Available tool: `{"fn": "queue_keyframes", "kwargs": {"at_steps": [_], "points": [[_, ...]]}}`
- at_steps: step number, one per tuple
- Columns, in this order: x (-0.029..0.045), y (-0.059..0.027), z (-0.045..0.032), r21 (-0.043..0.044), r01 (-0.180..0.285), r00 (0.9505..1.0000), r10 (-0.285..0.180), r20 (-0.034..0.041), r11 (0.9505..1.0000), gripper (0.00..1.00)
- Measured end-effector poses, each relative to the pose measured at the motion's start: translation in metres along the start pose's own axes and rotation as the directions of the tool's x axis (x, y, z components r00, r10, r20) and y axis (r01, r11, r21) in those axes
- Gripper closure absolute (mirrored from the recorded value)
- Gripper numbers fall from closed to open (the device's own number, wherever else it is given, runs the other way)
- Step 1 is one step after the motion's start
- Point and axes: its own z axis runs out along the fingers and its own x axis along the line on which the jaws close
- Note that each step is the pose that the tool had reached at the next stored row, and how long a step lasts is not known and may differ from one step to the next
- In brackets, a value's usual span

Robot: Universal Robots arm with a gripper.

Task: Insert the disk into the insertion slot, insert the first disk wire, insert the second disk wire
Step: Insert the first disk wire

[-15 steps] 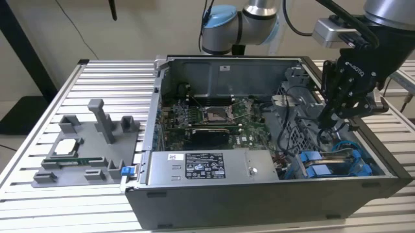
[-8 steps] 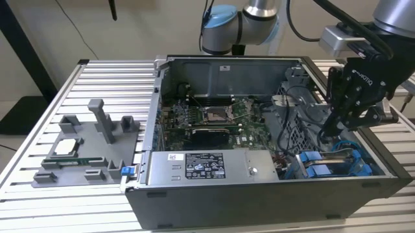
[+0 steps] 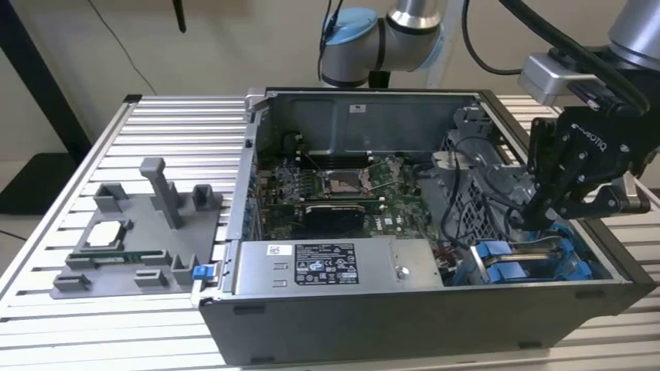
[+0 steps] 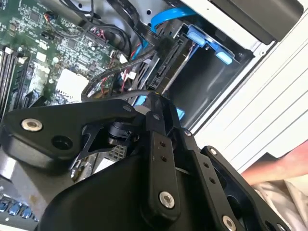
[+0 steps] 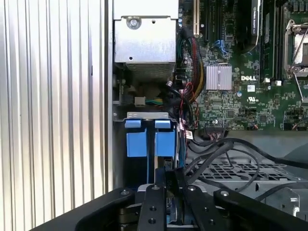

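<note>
The disk sits in its blue carrier (image 3: 512, 270) inside the insertion slot (image 4: 211, 82), at the case's corner on the exterior view's right. Its blue tabs (image 5: 136, 141) stand at the slot's mouth. A blue cable (image 4: 166, 18) and a black connector (image 4: 162, 60) lie against the disk's end. My gripper (image 3: 528, 219) hangs just above that end, fingers (image 5: 159, 185) close together. In the second wrist view my gripper (image 4: 155, 98) looks shut on a thin black disk wire (image 4: 115, 95) that runs back toward the motherboard.
The open case holds a motherboard (image 3: 341, 185), a grey power-supply box (image 3: 330, 264) and a perforated cage with loose black cables (image 5: 231, 168). A grey parts fixture (image 3: 134, 239) stands on the slatted table (image 3: 165, 131). A person's hand (image 4: 269, 168) rests outside the case.
</note>
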Motion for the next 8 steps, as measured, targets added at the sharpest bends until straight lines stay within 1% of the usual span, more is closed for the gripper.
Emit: {"fn": "queue_keyframes", "kwargs": {"at_steps": [8], "points": [[0.0008,-0.0001,0.0000,0.0000,0.000,1.0000,0.000,0.0000,1.0000,1.00]]}}
